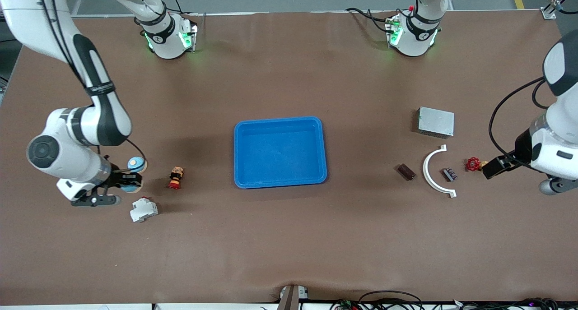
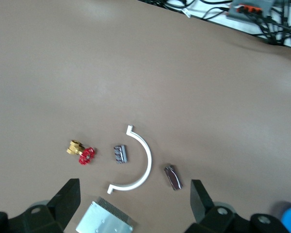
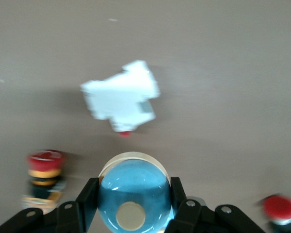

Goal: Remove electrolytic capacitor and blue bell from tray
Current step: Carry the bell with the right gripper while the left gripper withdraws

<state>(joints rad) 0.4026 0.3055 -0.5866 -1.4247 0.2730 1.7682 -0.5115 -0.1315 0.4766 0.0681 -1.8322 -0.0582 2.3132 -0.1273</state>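
Toward the right arm's end of the table, the right gripper (image 1: 128,180) is clamped on a blue domed bell (image 3: 132,192), one finger pressed against each side of the dome. A second blue bell (image 1: 136,164) sits on the table just beside the gripper, farther from the front camera. A white circuit breaker (image 1: 144,209) lies nearer to the front camera than the gripper, and a red-and-yellow push button (image 1: 175,177) stands between the gripper and the blue tray (image 1: 280,122) at the table's centre.

Toward the left arm's end, the left gripper (image 2: 135,195) hangs over the table with its fingers (image 2: 68,194) spread apart, holding nothing. Below it lie a red-handled brass valve (image 1: 473,164), a small grey ribbed block, a white curved bracket (image 1: 432,172), and a dark brown capacitor (image 1: 405,171), in that order toward the tray. The ribbed block rests just inside the curve of the bracket, with the valve near it. A grey metal box (image 1: 435,122) lies farther from the front camera than the bracket.
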